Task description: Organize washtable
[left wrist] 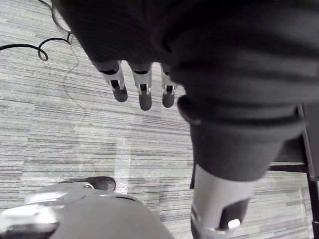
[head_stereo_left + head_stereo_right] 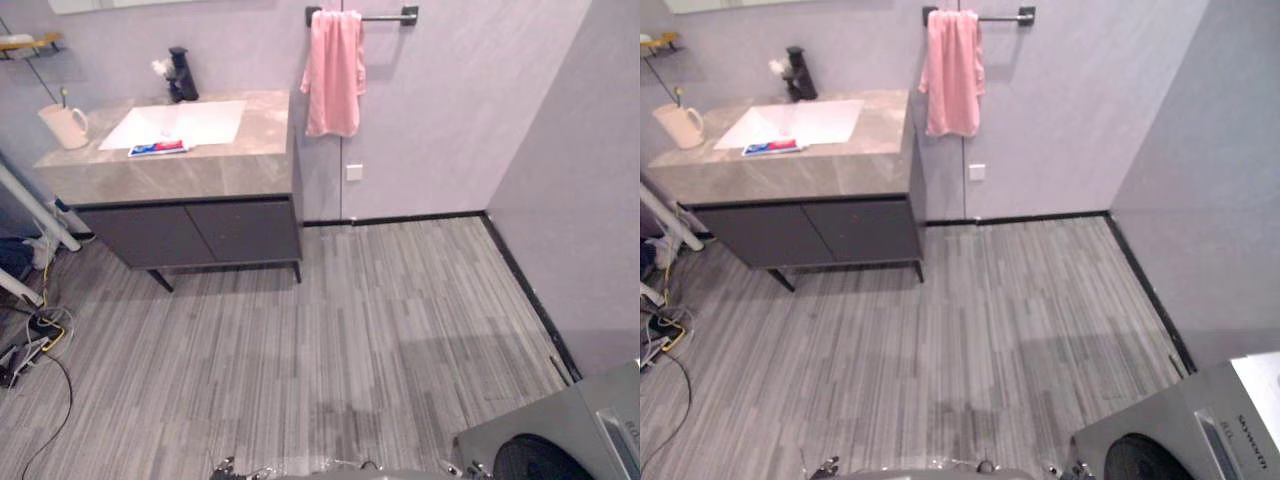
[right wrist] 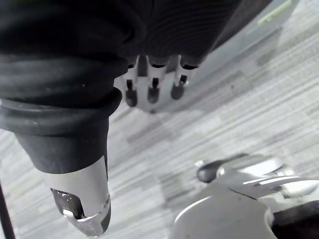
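Left hand (image 1: 143, 94) relaxed, fingers straight, grasping nothing, hanging over the striped floor (image 2: 380, 330). Right hand (image 3: 152, 91) likewise loose and empty. Probably both hang idle because nothing is within reach.

Washtable (image 2: 215, 175) sits upper left of the head views, well apart from the robot. A beige cup (image 2: 64, 127) stands upright at the counter's left end. A toothpaste tube (image 2: 158, 148) lies flat at the front edge of the white basin (image 2: 180, 122), looking like the item to tidy. A dark faucet (image 2: 182, 75) stands behind the basin. A pink towel (image 2: 333, 75) drapes over the wall bar at top centre. A grey appliance (image 2: 570, 425) sits lower right.
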Controlling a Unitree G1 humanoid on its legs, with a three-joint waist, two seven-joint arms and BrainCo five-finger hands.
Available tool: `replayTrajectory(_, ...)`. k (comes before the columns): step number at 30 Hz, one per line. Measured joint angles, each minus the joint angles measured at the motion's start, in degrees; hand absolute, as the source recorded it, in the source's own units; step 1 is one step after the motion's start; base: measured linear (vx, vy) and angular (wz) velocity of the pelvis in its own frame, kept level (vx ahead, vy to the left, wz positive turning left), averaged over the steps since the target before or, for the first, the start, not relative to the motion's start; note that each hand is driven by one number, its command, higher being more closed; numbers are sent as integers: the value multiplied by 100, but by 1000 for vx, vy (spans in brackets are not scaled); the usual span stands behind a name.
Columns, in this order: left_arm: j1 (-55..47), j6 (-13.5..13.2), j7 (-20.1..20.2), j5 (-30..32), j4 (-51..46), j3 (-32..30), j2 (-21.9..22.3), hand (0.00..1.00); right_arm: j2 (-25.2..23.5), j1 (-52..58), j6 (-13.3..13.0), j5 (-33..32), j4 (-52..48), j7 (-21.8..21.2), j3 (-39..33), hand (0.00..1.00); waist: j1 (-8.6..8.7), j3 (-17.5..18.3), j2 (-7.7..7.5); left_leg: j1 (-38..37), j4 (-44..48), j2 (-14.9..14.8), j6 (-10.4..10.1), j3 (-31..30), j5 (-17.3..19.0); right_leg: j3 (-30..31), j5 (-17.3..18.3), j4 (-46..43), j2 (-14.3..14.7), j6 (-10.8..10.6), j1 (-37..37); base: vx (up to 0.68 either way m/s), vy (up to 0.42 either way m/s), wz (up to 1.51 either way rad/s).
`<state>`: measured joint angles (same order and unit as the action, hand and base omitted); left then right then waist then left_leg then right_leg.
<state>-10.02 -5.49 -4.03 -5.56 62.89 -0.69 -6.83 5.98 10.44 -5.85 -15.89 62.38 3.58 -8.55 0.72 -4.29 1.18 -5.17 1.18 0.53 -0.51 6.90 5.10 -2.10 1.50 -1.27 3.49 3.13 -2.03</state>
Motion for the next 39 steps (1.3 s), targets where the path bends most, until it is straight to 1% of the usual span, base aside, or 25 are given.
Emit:
replayTrajectory(1, 4, -1, 0, 8, 16, -7, -12, 0, -13, -11, -10, 8, 52, 2, -1, 0, 1, -11, 6, -69, -48, -6, -2, 19, 0, 21, -48, 174, 16, -34, -127, 87, 5, -4)
replayTrajectory(5, 60, -5, -1, 76, 20, -16, -48, 0, -38, -119, -27, 87, 169, 10, -14, 0, 3, -105, -59, -180, -136, -7, -5, 13, 2, -4, -88, 416, 26, -69, -317, 91, -5, 3)
replayTrajectory(6, 122, -4, -2, 123, 28, -16, -56, 0, -43, -142, -27, 100, 170, 10, -15, 0, 2, -154, -70, -184, -144, -8, -5, -9, 2, -56, -119, 487, 28, -116, -391, 49, -11, 8)
replayTrajectory(10, 218, -6, -4, 178, 86, -14, -61, 0, -35, -208, -27, 303, 170, 11, -14, 0, 3, -258, -71, -299, -232, -10, -21, -32, -9, -97, -128, 581, 36, -151, -489, 21, -6, 3)
replayTrajectory(12, 235, -6, -4, 180, 86, -14, -67, 0, -46, -277, -28, 326, 165, 10, -12, 0, 4, -285, -79, -322, -259, -10, -29, -31, -13, -93, -157, 674, 36, -210, -551, -34, -9, 0)
replayTrajectory(21, 292, -5, -7, 182, 86, -15, -72, 0, -53, -396, -27, 367, 144, 3, -2, 0, 4, -381, -99, -346, -288, -40, -34, -29, -10, -99, -158, 693, 60, -208, -558, -51, -19, 0)
replayTrajectory(23, 347, -2, -7, 180, 86, -15, -91, 0, -65, -422, -27, 356, 144, 3, -1, 0, 4, -430, -127, -326, -266, -57, -75, -23, 17, -98, -153, 688, 73, -203, -550, 0, 0, 0)
replayTrajectory(25, 401, 1, -7, 178, 86, -15, -133, 0, -93, -461, -28, 352, 133, 2, 1, 0, 5, -483, -195, -157, -20, -83, -191, -15, 112, -90, -144, 685, 72, -195, -521, -10, -19, -1)
replayTrajectory(26, 470, 1, -7, 177, 84, -20, -162, 0, -92, -492, -27, 351, 126, 0, 4, 0, -9, -528, -235, 57, 365, -135, -279, 42, 278, -54, -99, 636, 81, -148, -463, -2, -46, -7)
replayTrajectory(27, 509, 4, -7, 176, 82, -40, -198, 0, -97, -536, -28, 349, 116, 2, 5, 0, -14, -648, -281, 284, 964, -204, -410, 165, 467, 1, -5, 537, 90, -9, -443, -15, -44, -14)
replayTrajectory(28, 522, 4, -3, 175, 73, -83, -207, 0, -106, -558, -27, 347, 115, 2, 6, 0, -23, -699, -304, 413, 1376, -247, -506, 229, 536, 54, 55, 479, 88, 68, -445, -17, -57, -27)
replayTrajectory(29, 543, 5, 0, 170, 64, -179, -206, 0, -115, -573, -27, 347, 97, 2, 10, 0, -49, -752, -333, 667, 2060, -315, -506, 333, 548, 163, 156, 339, 75, 180, -446, 9, -63, -64)
replayTrajectory(30, 545, -9, -12, 154, -46, -373, -108, 0, -114, -575, -27, 347, -34, 7, 7, 0, -170, -850, -293, 1257, 3440, -527, -442, 434, 624, 405, 369, 25, 96, 308, -465, 71, -44, -85)
replayTrajectory(31, 535, -16, -17, 151, -58, -400, -53, 0, -68, -576, -26, 346, -81, 12, -11, 0, -152, -865, -178, 1632, 3977, -594, -277, 417, 728, 538, 489, -107, 82, 367, -477, 144, 12, -78)
replayTrajectory(32, 531, -16, -17, 152, -58, -392, -39, 0, -49, -583, -26, 342, -82, 12, -19, 0, -144, -871, -150, 1762, 3973, -582, -247, 416, 745, 589, 520, -131, 49, 342, -477, 181, 78, -54)
replayTrajectory(33, 542, -19, -21, 141, -61, -392, -17, 0, -34, -606, -15, 336, -79, 15, -66, 0, -162, -890, -118, 1964, 3700, -512, -244, 408, 745, 732, 563, -168, -26, 350, -470, 175, 96, -42)
replayTrajectory(34, 570, -27, -27, 114, -62, -390, -16, 0, -39, -631, -12, 326, -79, 18, -88, 0, -166, -891, -118, 2058, 3241, -396, -264, 364, 725, 829, 611, -171, -110, 316, -471, 217, 118, -53)
replayTrajectory(35, 564, -28, -45, 104, -61, -389, -12, 0, -48, -679, -11, 322, -79, 23, -103, 0, -171, -893, -120, 2130, 2503, -242, -328, 214, 636, 949, 700, -187, -212, 261, -477, 262, 139, -43)
replayTrajectory(36, 565, -29, -57, 102, -60, -386, -8, 0, -50, -716, -10, 322, -78, 25, -102, 0, -182, -900, -110, 2162, 2122, -183, -417, 109, 547, 1017, 747, -183, -263, 218, -492, 289, 147, -53)
replayTrajectory(37, 562, -34, -97, 102, -61, -371, 18, 0, -55, -816, -10, 322, -78, 29, -99, 0, -206, -925, -65, 2183, 1300, -142, -507, -69, 233, 1153, 829, -149, -319, 159, -535, 352, 180, -50)
replayTrajectory(38, 558, -42, -108, 102, -60, -368, 49, 0, -52, -865, -11, 322, -77, 29, -95, 0, -223, -928, -14, 2155, 950, -158, -606, -148, 74, 1215, 887, -139, -321, 123, -555, 315, 175, -68)
replayTrajectory(39, 503, -51, -114, 99, -47, -360, 64, 0, -37, -884, -12, 324, -72, 28, -81, 0, -252, -924, 69, 2156, 800, -231, -481, -182, -289, 1351, 1090, -193, -304, 33, -601, 428, 278, -63)
